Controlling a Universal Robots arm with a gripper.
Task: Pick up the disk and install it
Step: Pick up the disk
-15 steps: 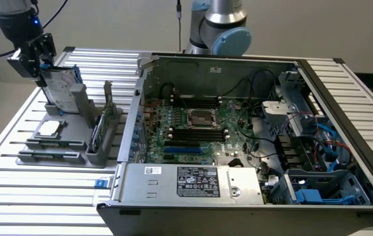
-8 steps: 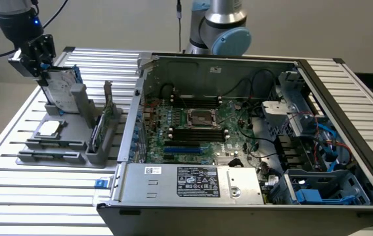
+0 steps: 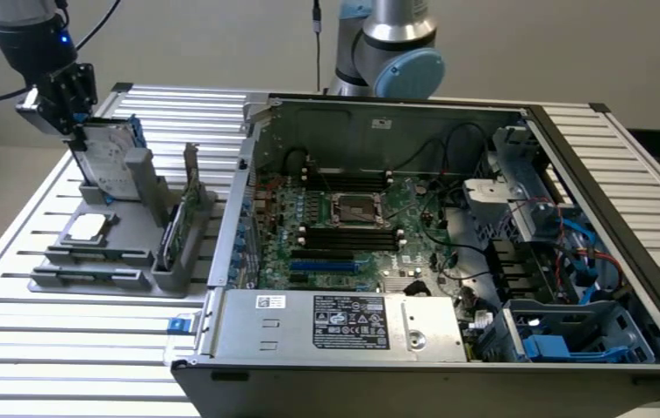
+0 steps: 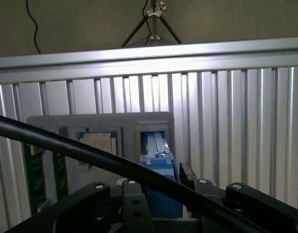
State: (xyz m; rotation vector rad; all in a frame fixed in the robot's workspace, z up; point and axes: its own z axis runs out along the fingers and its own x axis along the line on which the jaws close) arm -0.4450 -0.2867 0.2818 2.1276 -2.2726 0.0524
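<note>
**Black cable (image 4: 90,154) and pincer (image 4: 161,188) set over the upright disk (image 4: 161,165)**

Nearest the wrist camera, the cable is seen crossing in front of the pincer's dark links, and behind it the blue carrier edge of the disk is framed between them. The pincer is clamped on that edge. In the exterior view the disk (image 3: 107,150) is seen standing on edge in a slot of the grey holder (image 3: 142,178). The holder sits at the exterior view's left on the slatted counter (image 3: 75,348), and the pincer is at the disk's upper edge. The disk has not been lifted, and the open computer case (image 3: 609,192) lies well apart, so the work is judged to be at the grasp.

Several faults may be expected from here. If the hold is taken only on the thin plastic carrier, or off centre, the disk could be tilted and jammed in its slot as it is raised, and the holder dragged along with it. A weak hold could let the metal body slip and be dropped onto the small silver chip (image 3: 86,228) or against the green card (image 3: 173,231) near it in the same holder. The loose cable could be caught on the holder's posts or on the case rim
</note>
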